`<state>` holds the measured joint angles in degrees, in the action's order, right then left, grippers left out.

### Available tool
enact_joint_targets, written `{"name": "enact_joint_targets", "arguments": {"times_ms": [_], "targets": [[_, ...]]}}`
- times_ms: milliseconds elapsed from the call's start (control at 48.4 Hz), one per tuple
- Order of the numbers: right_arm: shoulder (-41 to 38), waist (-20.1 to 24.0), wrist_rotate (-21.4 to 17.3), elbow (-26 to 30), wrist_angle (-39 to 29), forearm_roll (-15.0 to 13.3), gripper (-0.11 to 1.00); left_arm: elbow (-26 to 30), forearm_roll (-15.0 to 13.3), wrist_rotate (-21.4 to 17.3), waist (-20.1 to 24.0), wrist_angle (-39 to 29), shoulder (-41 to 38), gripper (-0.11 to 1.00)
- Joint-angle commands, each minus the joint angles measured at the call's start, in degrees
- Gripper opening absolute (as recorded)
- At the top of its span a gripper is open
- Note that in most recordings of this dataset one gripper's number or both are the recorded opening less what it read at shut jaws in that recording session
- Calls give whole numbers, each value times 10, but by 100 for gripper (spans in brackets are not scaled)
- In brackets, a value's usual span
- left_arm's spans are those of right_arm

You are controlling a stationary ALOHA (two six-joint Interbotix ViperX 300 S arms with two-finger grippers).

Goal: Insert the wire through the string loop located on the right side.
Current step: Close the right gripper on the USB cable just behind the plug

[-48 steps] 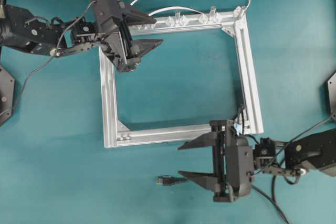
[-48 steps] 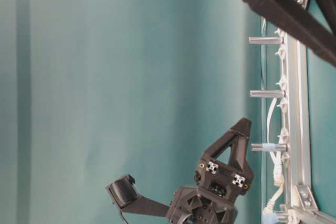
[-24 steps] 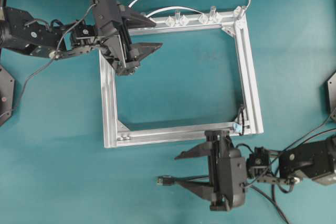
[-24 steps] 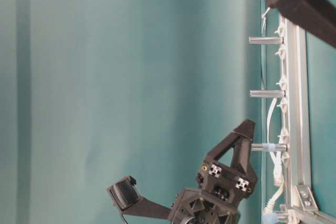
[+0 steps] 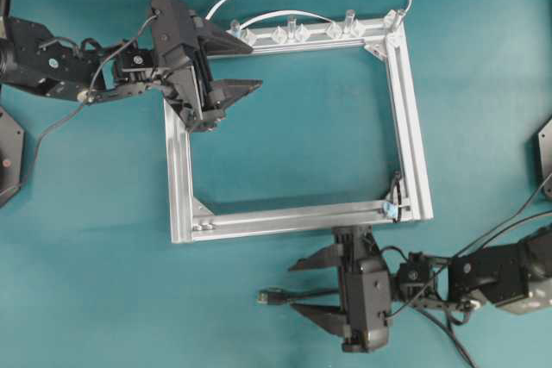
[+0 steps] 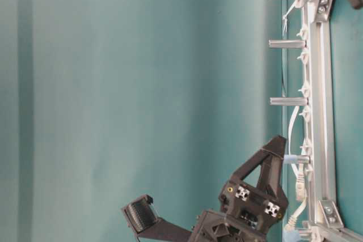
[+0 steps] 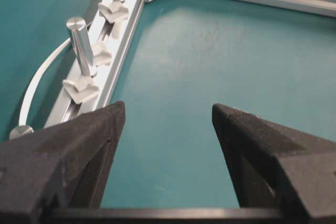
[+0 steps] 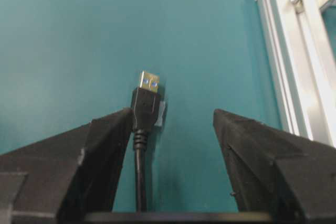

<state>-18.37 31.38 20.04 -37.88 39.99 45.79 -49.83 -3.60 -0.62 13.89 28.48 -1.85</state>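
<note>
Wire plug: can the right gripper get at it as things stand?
Probably yes. The right gripper is open, and the wire lies flat between its fingers, nearer one, with nothing covering it.

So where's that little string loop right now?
Overhead, the string loop sits at the silver frame's lower right corner, just above the right hand.

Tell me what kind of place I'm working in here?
Likely a lab test bench: a plain teal table, a bare aluminium frame with clips and posts, and a wire lying between the open right gripper fingers.
</note>
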Motion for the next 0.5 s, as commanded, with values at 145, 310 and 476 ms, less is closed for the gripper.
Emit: {"name": "enact_joint_targets", "arguments": {"times_ms": [145,310,476], "targets": [[-17,11,-14,20,1,0,73,-4,2,-2,-2,4,16,75],[-32,15,-17,25,1,1,74,-7,2,0,-2,4,16,75],[-38,15,-17,27,3,1,73,-8,2,1,-2,4,16,75]]}}
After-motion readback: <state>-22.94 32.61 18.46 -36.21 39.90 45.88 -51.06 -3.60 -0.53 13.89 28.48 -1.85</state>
